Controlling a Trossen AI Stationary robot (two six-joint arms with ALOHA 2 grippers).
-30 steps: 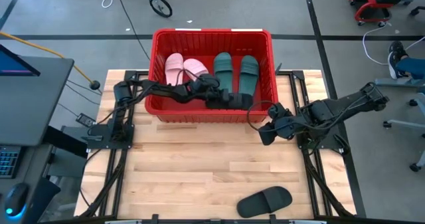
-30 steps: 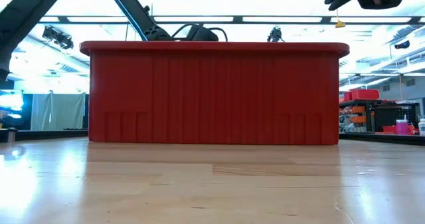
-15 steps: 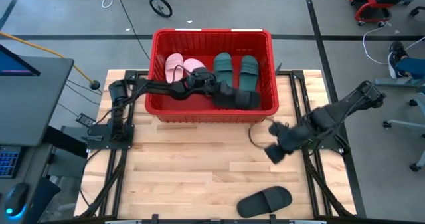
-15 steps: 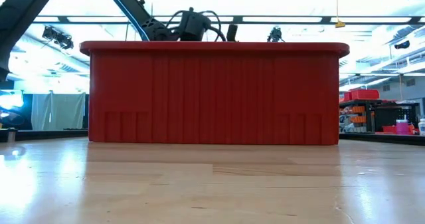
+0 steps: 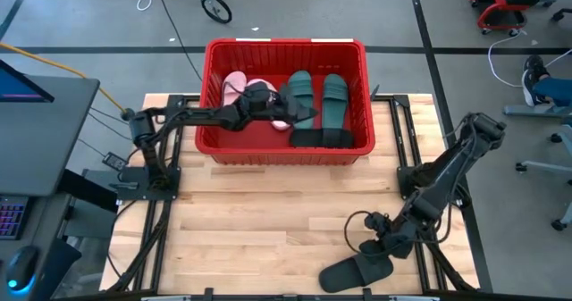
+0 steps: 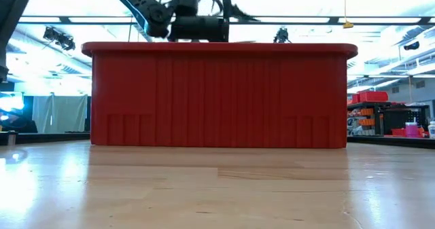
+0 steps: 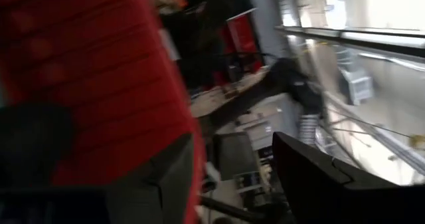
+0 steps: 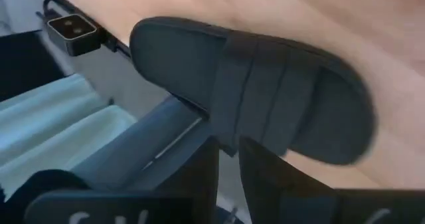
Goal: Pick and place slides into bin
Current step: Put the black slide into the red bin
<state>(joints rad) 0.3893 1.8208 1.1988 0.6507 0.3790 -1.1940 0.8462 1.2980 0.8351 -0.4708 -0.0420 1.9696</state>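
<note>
Left arm: stretched rightward at the table's far side, left gripper [image 5: 284, 113] open.
Right arm: folded toward the near right, right gripper [image 5: 375, 246] nearly closed, low.

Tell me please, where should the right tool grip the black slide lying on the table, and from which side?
Probably across the wide strap of the black slide, coming from above. It lies flat, sole down, at the table's near edge, so the raised strap is the easiest part to pinch. The right tool hangs close beside it.
</note>
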